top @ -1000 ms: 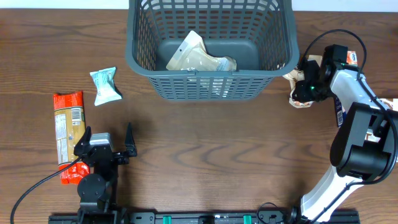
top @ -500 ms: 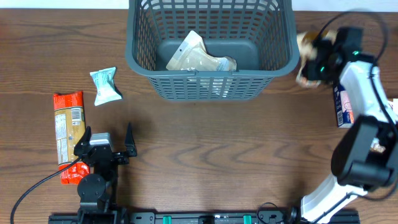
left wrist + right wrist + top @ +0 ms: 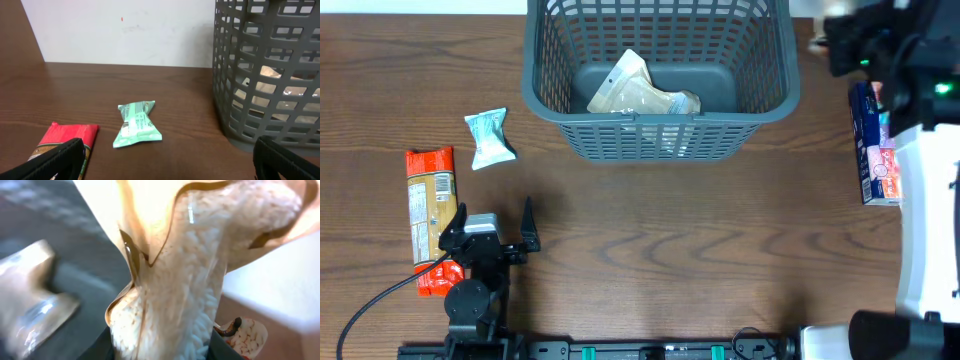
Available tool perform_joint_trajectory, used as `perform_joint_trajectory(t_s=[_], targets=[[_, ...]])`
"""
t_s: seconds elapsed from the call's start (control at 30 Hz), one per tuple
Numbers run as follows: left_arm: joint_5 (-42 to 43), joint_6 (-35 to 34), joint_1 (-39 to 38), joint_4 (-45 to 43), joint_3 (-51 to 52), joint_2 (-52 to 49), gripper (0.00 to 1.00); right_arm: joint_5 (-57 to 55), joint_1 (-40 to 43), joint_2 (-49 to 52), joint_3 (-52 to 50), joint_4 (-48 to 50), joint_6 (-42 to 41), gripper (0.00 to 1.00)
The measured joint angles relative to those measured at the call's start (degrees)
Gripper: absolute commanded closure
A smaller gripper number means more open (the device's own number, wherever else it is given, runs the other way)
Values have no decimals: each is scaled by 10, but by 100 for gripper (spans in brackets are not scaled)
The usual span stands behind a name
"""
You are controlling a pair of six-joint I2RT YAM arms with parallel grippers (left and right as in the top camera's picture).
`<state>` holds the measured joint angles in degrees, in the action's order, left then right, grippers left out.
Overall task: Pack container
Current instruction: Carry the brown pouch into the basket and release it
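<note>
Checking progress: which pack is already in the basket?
The beige pouch lying on the basket floor; the mint-green pack, red pack and blue pack lie outside on the table.

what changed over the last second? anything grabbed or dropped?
The right tool, shut on the rice pouch throughout, lifted it off the table and carried it away from the robot, up beside the right rim of the basket. More of the blue box under that arm now shows. Nothing let go. Unchanged: left tool open and parked, green pack, red pack, tan pouch inside the basket.
</note>
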<state>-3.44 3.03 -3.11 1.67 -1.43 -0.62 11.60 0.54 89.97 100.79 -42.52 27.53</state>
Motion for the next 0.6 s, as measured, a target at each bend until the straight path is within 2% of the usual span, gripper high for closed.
perform_joint_trajectory(t_s=[0.2,0.33,0.4,0.6], targets=[[0,0,0,0,0,0,1,48,-145,2,0,-32,219,99],[0,0,0,0,0,0,1,58,-182,22,0,-15,320,99],[0,0,0,0,0,0,1,59,-186,45,0,5,355,99],[0,0,0,0,0,0,1,53,-186,123,0,45,391,99]])
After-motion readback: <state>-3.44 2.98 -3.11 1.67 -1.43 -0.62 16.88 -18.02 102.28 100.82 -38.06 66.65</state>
